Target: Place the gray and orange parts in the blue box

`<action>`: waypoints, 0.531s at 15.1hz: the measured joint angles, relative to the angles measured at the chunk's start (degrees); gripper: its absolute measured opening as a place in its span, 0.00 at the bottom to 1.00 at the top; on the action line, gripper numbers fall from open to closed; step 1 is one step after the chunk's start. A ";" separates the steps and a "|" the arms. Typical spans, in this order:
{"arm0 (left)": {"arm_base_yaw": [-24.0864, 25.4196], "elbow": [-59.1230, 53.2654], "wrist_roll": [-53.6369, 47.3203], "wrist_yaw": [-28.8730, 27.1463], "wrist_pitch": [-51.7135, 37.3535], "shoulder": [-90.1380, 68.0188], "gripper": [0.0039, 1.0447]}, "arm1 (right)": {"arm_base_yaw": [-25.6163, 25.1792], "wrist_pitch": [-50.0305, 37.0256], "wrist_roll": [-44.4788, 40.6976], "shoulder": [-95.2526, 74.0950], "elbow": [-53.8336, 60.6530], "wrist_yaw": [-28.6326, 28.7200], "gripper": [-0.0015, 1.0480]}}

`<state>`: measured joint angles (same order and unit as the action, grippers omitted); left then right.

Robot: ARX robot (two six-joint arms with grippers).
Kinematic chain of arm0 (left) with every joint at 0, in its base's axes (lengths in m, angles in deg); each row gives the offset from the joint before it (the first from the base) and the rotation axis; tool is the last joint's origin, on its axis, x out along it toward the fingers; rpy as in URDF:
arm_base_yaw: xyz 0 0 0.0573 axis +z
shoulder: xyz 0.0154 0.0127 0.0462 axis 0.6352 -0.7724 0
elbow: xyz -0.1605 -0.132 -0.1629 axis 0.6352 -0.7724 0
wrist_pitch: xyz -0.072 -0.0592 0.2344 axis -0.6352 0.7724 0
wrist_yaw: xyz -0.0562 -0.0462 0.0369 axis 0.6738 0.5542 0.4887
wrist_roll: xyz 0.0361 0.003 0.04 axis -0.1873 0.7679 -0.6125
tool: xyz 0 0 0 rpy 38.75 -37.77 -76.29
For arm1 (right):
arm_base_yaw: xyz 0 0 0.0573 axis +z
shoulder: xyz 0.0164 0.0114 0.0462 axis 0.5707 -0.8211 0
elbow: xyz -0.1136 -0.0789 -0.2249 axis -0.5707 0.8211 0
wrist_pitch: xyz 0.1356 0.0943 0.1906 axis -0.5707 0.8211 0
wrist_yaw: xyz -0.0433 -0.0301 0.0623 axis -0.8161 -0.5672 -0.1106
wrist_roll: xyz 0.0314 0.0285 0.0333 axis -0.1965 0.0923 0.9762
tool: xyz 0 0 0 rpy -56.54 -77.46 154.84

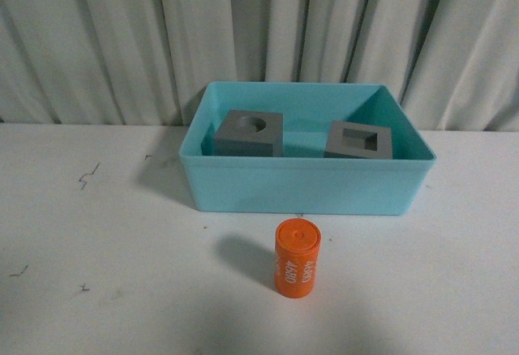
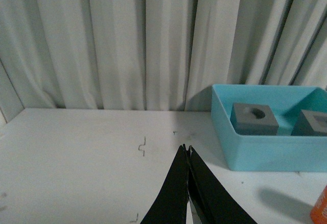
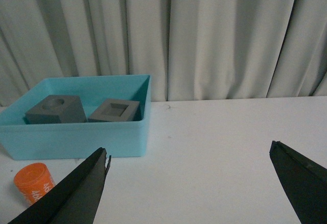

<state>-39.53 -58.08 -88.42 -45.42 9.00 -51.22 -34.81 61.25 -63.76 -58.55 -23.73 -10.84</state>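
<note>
The blue box (image 1: 308, 189) stands at the back middle of the white table. Inside it sit two gray cubes: one with a round recess (image 1: 250, 134) at the left, one with a rectangular recess (image 1: 359, 141) at the right. The orange cylinder (image 1: 297, 258) with white lettering stands upright on the table in front of the box. No arm shows in the front view. My left gripper (image 2: 186, 149) is shut and empty, over the table left of the box (image 2: 265, 150). My right gripper (image 3: 190, 152) is open and empty, right of the box (image 3: 76, 137) and the cylinder (image 3: 34, 183).
A pleated gray curtain (image 1: 259, 31) hangs close behind the table. Small dark scuff marks (image 1: 87, 178) dot the white tabletop at the left.
</note>
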 joint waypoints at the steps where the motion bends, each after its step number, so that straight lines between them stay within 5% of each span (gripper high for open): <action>1: 0.00 -1.20 -0.02 0.07 1.29 1.49 0.01 | 0.00 -0.02 0.00 0.00 0.00 0.00 0.94; 4: 0.00 -1.16 0.00 -0.02 12.92 12.37 0.01 | 0.00 -0.02 0.00 0.00 0.00 -0.02 0.94; 8: 0.07 -1.16 -0.02 0.00 12.61 12.72 0.01 | 0.00 -0.02 0.00 0.00 0.00 0.00 0.94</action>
<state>-39.47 -59.24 -88.44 -45.42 21.61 -38.50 -34.81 61.22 -63.76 -58.55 -23.73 -10.84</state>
